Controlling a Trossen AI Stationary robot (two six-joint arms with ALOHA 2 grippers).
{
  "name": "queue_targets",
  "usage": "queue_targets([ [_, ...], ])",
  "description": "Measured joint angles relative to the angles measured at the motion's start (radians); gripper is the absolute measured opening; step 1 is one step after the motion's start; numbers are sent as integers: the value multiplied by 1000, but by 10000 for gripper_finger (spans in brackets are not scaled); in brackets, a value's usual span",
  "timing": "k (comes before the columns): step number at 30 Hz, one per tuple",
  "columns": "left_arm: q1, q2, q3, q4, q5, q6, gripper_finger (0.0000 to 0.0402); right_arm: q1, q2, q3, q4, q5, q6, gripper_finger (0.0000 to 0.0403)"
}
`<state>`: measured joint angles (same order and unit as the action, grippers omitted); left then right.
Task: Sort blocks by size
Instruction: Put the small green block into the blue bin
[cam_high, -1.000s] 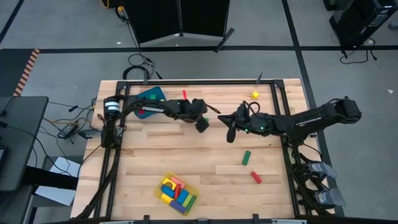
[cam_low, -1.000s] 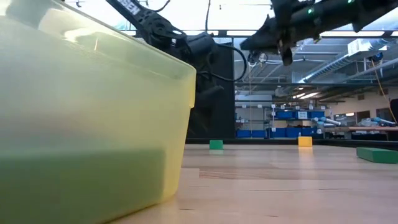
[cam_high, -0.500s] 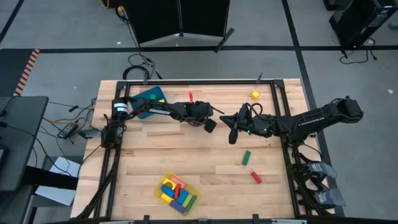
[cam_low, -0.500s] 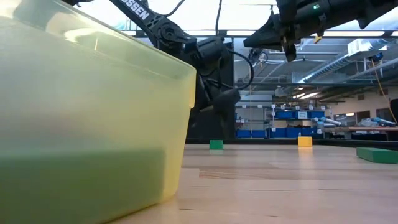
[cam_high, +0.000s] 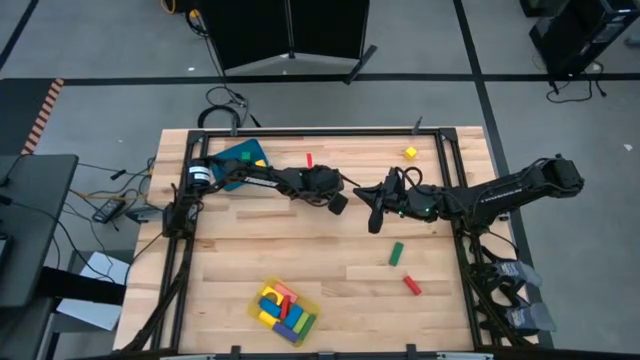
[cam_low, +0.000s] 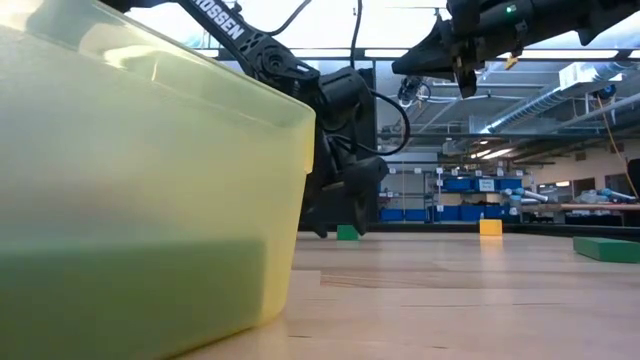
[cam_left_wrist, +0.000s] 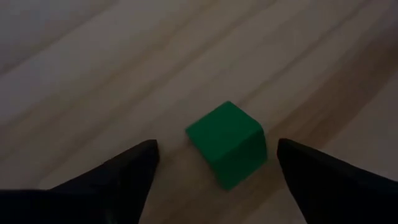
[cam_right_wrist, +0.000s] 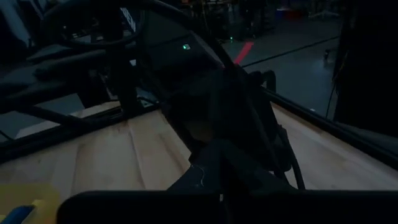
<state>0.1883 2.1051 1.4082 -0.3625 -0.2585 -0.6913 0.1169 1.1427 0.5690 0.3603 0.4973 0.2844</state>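
You can't see past the yellow tray (cam_low: 150, 200) — its wall hides the blocks inside; the green bar (cam_low: 608, 248) is cut off at the edge.

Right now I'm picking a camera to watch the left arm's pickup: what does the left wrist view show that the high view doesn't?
Only the left wrist view shows the small green cube on the wood between the open left gripper fingers. Only the high view shows the yellow tray of blocks, the blue bin, and the shut right gripper. Both show the table.
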Motion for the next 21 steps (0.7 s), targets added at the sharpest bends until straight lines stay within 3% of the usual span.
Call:
queue_targets([
  [21, 9, 40, 0, 50, -30, 25, 197, 0, 0, 0, 4, 0, 7, 11],
])
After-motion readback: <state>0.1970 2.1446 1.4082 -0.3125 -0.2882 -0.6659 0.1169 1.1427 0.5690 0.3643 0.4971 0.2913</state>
